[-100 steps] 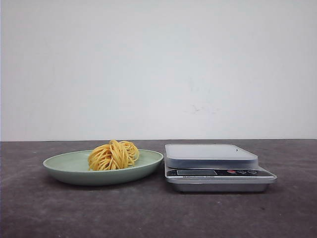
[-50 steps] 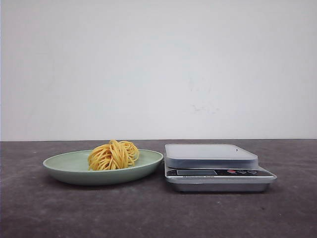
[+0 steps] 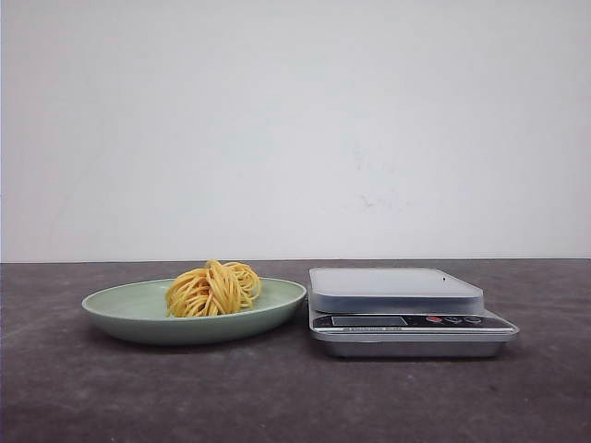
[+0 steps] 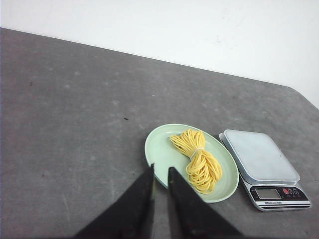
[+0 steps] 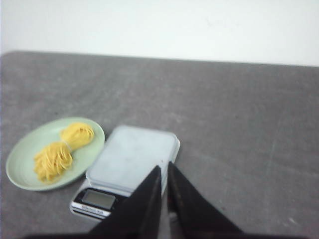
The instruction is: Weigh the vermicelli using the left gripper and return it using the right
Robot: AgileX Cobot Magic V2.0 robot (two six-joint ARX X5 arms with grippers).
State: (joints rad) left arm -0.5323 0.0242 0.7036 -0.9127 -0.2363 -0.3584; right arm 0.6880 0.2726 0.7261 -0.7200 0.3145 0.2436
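A bundle of yellow vermicelli (image 3: 212,288) lies on a pale green plate (image 3: 120,309) on the left of the dark table. A silver kitchen scale (image 3: 397,288) stands just right of the plate, its platform bare. Neither gripper shows in the front view. In the left wrist view my left gripper (image 4: 161,168) hangs above the table at the near edge of the plate (image 4: 159,149), short of the vermicelli (image 4: 197,159); its jaws are nearly together and empty. In the right wrist view my right gripper (image 5: 164,166) hovers over the scale's (image 5: 132,157) near corner, jaws nearly together and empty.
The table is dark grey and runs to a white wall behind. The scale's display and buttons (image 3: 406,321) face the front. In the right wrist view the plate (image 5: 20,169) with the vermicelli (image 5: 60,149) lies beside the scale.
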